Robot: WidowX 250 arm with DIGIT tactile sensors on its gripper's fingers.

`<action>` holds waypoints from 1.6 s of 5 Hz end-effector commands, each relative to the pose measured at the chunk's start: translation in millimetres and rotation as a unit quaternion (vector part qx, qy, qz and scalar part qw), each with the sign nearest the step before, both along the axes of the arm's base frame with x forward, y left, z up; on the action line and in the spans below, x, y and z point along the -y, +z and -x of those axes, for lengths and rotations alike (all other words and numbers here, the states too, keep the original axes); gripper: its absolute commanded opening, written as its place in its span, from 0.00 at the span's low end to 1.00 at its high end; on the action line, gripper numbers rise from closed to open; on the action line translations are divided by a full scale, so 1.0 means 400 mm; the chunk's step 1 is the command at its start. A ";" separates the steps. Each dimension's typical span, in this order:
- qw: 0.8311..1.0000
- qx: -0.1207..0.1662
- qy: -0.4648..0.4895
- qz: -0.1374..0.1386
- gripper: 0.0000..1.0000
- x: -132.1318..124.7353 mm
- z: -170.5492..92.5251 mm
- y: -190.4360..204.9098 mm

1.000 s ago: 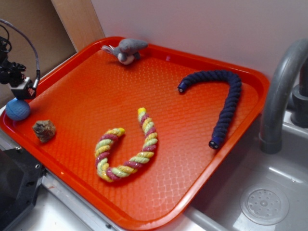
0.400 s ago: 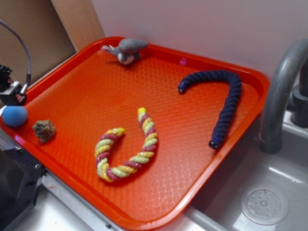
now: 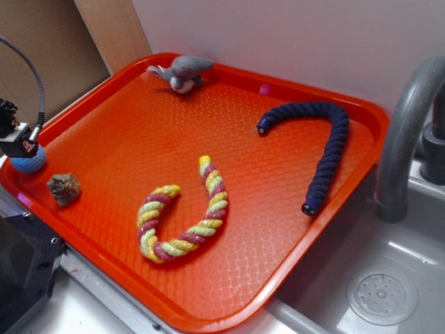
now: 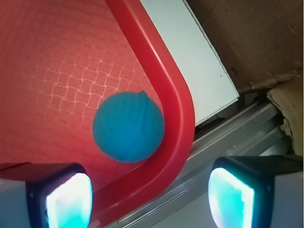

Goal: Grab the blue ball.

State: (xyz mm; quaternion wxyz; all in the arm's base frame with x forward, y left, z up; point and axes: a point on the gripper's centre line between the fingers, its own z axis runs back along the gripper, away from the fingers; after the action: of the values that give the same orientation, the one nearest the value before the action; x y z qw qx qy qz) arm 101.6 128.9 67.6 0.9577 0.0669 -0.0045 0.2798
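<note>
The ball lies in the tray's corner, touching the raised rim. The tool is released above it, holding nothing. One finger should come down inside the rim, so it does not catch.

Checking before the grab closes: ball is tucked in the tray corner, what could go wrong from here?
1. The blue ball sits against the raised rim of the tray. One of the fingers hangs outside the rim, so coming down it may land on the rim instead of beside the ball.
2. The ball is round and free; an off-centre squeeze could roll it away.
3. The brown lump lies close by and could get bumped.
</note>
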 end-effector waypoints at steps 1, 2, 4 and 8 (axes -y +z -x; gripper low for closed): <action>0.999 0.008 -0.040 0.001 1.00 0.012 0.006 -0.034; 0.999 -0.016 -0.033 -0.008 1.00 -0.026 -0.014 -0.118; 0.999 0.004 -0.038 -0.003 0.00 -0.016 -0.017 -0.096; 0.997 0.051 -0.058 0.029 1.00 -0.013 0.009 0.087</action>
State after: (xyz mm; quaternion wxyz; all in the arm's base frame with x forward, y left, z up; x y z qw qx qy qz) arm 104.4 116.2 90.7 0.9746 0.0068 -0.0275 0.2220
